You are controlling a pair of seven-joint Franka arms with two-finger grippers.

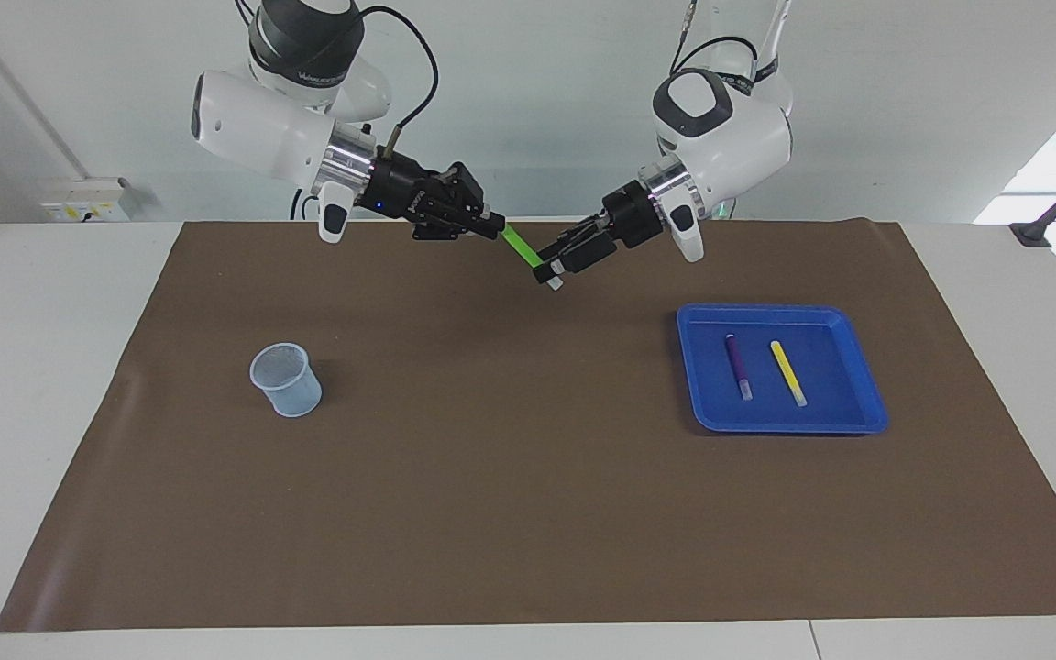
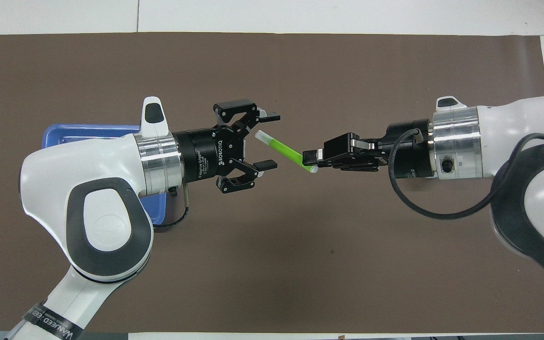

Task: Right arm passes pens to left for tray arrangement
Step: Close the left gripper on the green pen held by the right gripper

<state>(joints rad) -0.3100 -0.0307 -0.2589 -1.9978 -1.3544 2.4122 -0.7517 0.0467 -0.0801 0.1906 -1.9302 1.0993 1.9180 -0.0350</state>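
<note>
Brown paper covers the table, and every place below is given from the blue tray. Well away from the tray toward the right arm's end stands a small clear cup. Inside the tray, a purple pen and a yellow pen lie side by side, apart from each other.

Above the paper, between tray and cup and about as far from the robots as the tray, a green pen is held slantwise in the air. One end is clamped by the right gripper, whose fingertips are pinched on it. The left gripper is spread wide, with the pen's pale tip lying between its fingers, untouched as far as can be seen.

The handover is judged to be at the taking stage. Because the pen slants across the opening, it may be caught near its very tip and twisted when the fingers meet it. If the right gripper's hold were let go before the left one is firm, the pen would be dropped onto the paper and could roll away from the tray.
</note>
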